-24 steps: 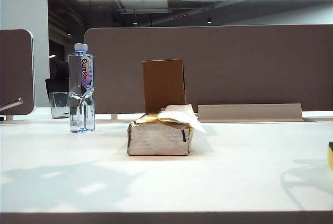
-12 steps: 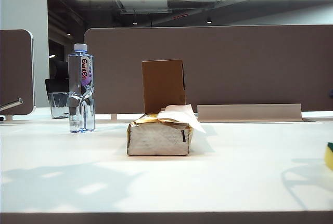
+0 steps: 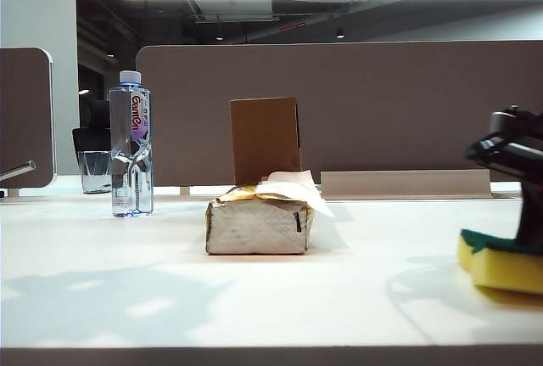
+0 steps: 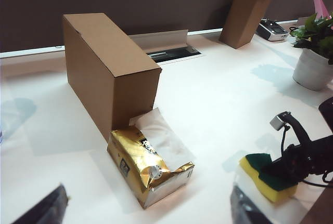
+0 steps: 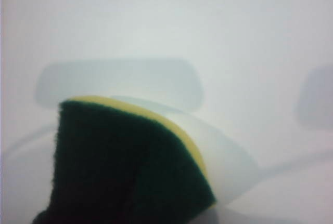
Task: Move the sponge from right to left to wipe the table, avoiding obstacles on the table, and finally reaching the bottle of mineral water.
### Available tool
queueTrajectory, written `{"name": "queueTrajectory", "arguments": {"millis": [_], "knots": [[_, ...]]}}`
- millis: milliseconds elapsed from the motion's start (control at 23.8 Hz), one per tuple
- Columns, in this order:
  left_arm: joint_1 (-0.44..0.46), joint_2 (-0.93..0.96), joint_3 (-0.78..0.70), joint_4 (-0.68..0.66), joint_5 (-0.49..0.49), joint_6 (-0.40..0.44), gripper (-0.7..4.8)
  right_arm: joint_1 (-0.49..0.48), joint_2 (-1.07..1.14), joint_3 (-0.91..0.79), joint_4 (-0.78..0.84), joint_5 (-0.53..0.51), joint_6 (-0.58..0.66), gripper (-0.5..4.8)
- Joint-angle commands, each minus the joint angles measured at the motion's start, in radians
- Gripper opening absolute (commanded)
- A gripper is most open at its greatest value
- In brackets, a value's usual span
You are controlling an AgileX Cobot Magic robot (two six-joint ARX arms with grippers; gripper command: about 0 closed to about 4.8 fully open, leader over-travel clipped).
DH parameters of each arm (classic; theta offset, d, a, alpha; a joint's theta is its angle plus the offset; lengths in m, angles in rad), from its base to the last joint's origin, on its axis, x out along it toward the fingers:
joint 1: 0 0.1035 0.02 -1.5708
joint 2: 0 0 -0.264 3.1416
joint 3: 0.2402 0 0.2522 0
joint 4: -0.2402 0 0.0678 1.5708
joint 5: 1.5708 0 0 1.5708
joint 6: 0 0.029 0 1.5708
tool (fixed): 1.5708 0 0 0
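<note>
The yellow sponge (image 3: 501, 266) with its dark green layer up lies on the white table (image 3: 170, 289) at the far right. My right gripper (image 3: 528, 243) comes down onto its green top and is shut on it; the left wrist view shows the same grip (image 4: 291, 164) on the sponge (image 4: 263, 180). In the right wrist view the green face (image 5: 130, 167) fills the lower part. The tissue pack (image 3: 259, 223) lies mid-table with the brown cardboard box (image 3: 265, 139) upright behind it. The bottle of mineral water (image 3: 131, 145) stands far left. My left gripper (image 4: 145, 218) is held open, well back from the pack (image 4: 151, 167).
A short glass (image 3: 95, 171) stands behind the bottle. Brown divider panels (image 3: 382, 103) close the back, with a cable tray (image 3: 405, 183) at their foot. The left wrist view shows a second cardboard box (image 4: 247, 13) and a potted plant (image 4: 315, 52) beyond the sponge.
The right gripper and the sponge have slid leftward into the exterior view; before, only the sponge's edge showed at the right border. The left gripper has not moved.
</note>
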Motion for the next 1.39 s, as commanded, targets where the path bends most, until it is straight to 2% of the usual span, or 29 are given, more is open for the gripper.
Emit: {"name": "queueTrajectory", "arguments": {"millis": [42,546,840,1218,1386], "knots": [[0.0,-0.002,0.006,0.013,0.006,0.008,4.04,0.056,0.014,-0.011,-0.013,-0.014,0.056,-0.09],[0.0,-0.002,0.006,0.013,0.006,0.008,4.03,0.202,0.119,-0.011,0.124,0.0,0.172,-0.09],[0.0,-0.002,0.006,0.013,0.006,0.008,4.04,0.319,0.167,-0.004,0.208,0.031,0.24,-0.09],[0.0,-0.002,0.006,0.013,0.006,0.008,4.04,0.344,0.253,0.094,0.211,0.034,0.256,-0.09],[0.0,-0.006,0.006,0.013,0.006,0.008,4.04,0.404,0.302,0.148,0.211,0.071,0.258,-0.09]]}}
